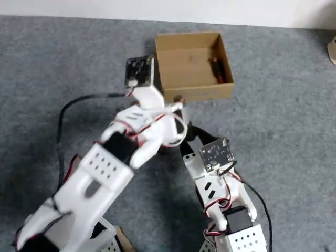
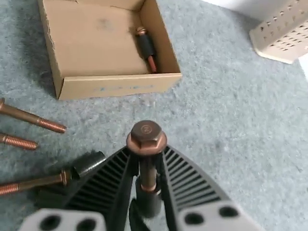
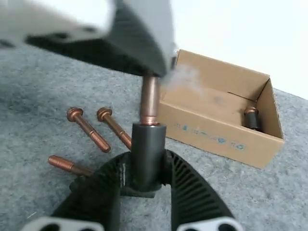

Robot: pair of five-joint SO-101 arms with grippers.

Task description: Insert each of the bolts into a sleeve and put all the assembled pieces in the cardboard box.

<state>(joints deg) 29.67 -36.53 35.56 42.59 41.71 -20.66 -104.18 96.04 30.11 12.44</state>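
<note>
Arms meet just before the cardboard box (image 1: 199,93): left end effector (image 2: 147,161) pinches the bolt (image 2: 147,135), right end effector (image 3: 144,168) clamps the sleeve (image 3: 147,144), bolt tip inside it. One assembled piece (image 2: 146,48) lies in the box.

The left arm (image 1: 100,173) enters from the near left and extends diagonally toward the centre. The left gripper (image 2: 147,156) sits at the far end of this reach, and its fingers (image 2: 108,178) converge and clamp a bolt (image 2: 147,135) just under the head, head uppermost. The right arm (image 1: 231,220) rises from the near right and leans slightly left, so its front end lies under the left wrist. The right gripper (image 3: 144,168) is directly below the left gripper. Its fingers (image 3: 187,187) are closed around an upright sleeve (image 3: 147,144).
</note>
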